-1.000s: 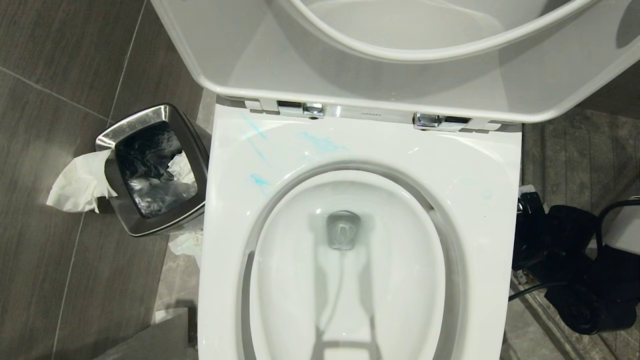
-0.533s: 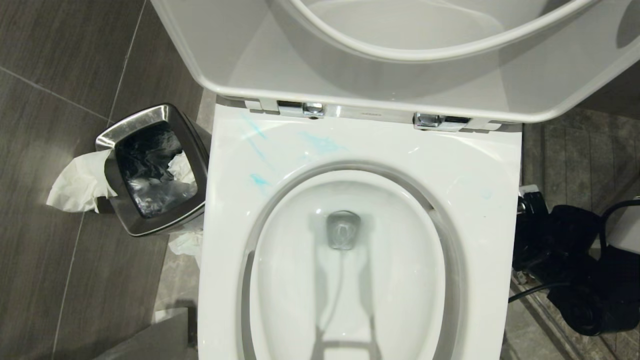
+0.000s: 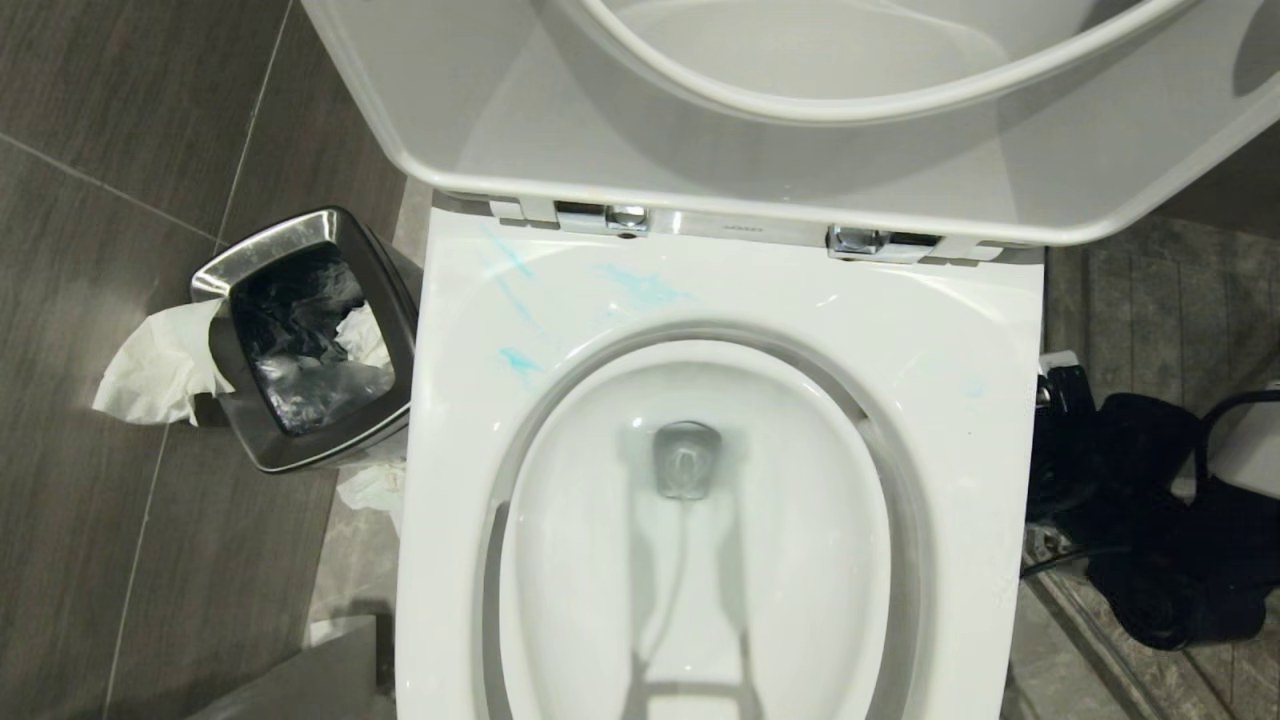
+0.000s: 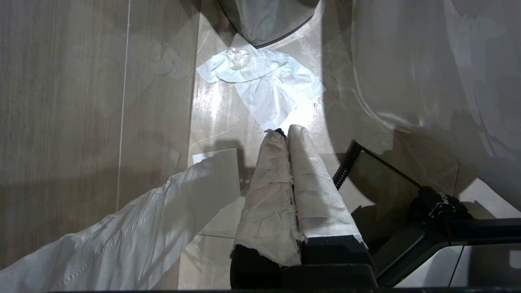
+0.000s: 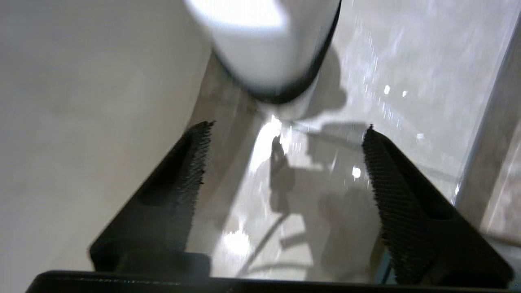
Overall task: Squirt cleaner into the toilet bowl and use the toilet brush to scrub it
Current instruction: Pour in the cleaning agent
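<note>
1 toilet bowl (image 3: 960, 330), 1 bin (image 3: 235, 275), 2 hinges (image 3: 600, 215) (chrome), 2 hands (image 5: 285, 154).

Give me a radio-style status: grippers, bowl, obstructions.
Left gripper shut, parked low over floor. Right gripper open, empty, beside toilet bowl. Cleaner streaks on rim. Toilet brush not seen. Nothing blocking the basin.

Toilet bowl (image 3: 720, 300) white, lid raised; cleaner (image 3: 645, 287) as turquoise streaks on back rim.
</note>
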